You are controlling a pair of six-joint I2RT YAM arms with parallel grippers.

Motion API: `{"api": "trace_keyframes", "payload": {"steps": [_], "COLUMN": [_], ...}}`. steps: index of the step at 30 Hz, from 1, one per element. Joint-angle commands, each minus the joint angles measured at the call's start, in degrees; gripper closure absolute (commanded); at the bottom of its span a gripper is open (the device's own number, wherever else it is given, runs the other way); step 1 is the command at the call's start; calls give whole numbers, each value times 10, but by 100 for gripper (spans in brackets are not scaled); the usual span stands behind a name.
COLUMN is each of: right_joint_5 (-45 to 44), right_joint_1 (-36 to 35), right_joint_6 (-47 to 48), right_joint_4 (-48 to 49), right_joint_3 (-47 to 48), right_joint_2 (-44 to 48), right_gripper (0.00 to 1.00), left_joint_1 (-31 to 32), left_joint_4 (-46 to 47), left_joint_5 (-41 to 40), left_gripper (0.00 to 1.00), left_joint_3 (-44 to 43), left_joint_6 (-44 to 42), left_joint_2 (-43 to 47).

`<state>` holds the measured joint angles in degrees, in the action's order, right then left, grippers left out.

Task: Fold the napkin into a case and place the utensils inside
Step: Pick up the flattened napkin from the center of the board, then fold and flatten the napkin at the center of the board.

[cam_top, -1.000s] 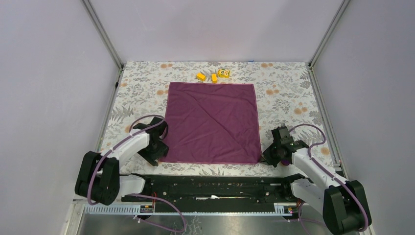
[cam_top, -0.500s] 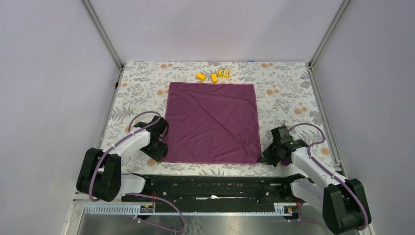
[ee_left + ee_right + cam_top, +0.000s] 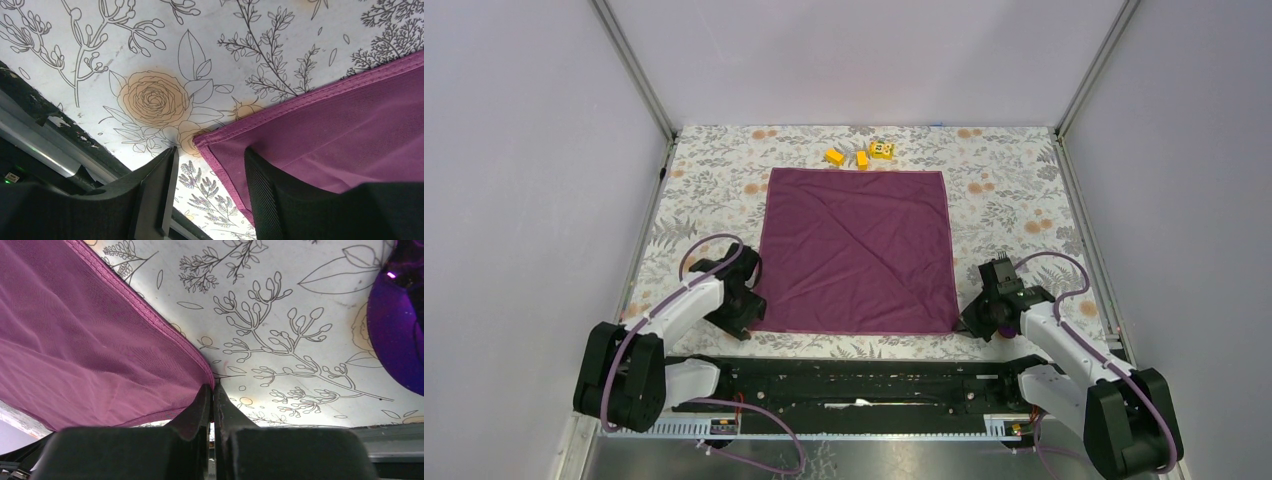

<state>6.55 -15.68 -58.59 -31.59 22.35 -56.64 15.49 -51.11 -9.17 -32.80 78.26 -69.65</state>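
The left gripper (image 3: 211, 152) is spread apart around the napkin's (image 3: 856, 250) near left corner. The right gripper (image 3: 212, 385) is pressed together at the near right corner, a shiny purple utensil (image 3: 397, 340) beside it. The napkin lies flat on the flowery worktop (image 3: 709, 185). Small yellow blocks (image 3: 861, 155) sit by its far edge. Pale walls (image 3: 864, 60) stand around.

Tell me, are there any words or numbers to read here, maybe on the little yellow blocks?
No text can be read anywhere.
On the small yellow blocks: one shows dark marks on top, too small to read.
On the plum-purple square cloth napkin: plain, no label visible.
On the grey-and-orange floral tablecloth: only flowers and leaves, no words.
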Motion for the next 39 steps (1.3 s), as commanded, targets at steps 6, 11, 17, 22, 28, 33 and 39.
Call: {"api": "trace_keyframes", "payload": {"steps": [6, 11, 17, 22, 28, 33, 39], "right_joint_5": [-44, -38, -32, -15, 26, 49, 107], "right_joint_1": [1, 1, 1, 1, 1, 1, 0], "right_joint_6": [-4, -6, -10, 7, 88, 139, 209], "right_joint_4": [-49, -49, -48, -28, 35, 95, 117], "right_joint_3": [-7, -7, -1, 2, 33, 109, 262], "right_joint_2": [10, 18, 29, 39, 71, 113, 140], "right_gripper": [100, 100, 100, 100, 100, 100, 100], "left_joint_1": [-18, -35, -56, -58, -58, -58, -58], "left_joint_4": [46, 76, 85, 84, 83, 96, 103], "left_joint_5": [-46, -47, -36, -22, 4, 25, 30], "left_gripper": [55, 74, 100, 100, 100, 100, 100], "left_joint_3": [43, 65, 79, 60, -13, -104, -282], "left_joint_6": [32, 26, 5, -17, -106, -182, -260], "left_joint_2": [-19, 39, 88, 117, 172, 237, 280]}}
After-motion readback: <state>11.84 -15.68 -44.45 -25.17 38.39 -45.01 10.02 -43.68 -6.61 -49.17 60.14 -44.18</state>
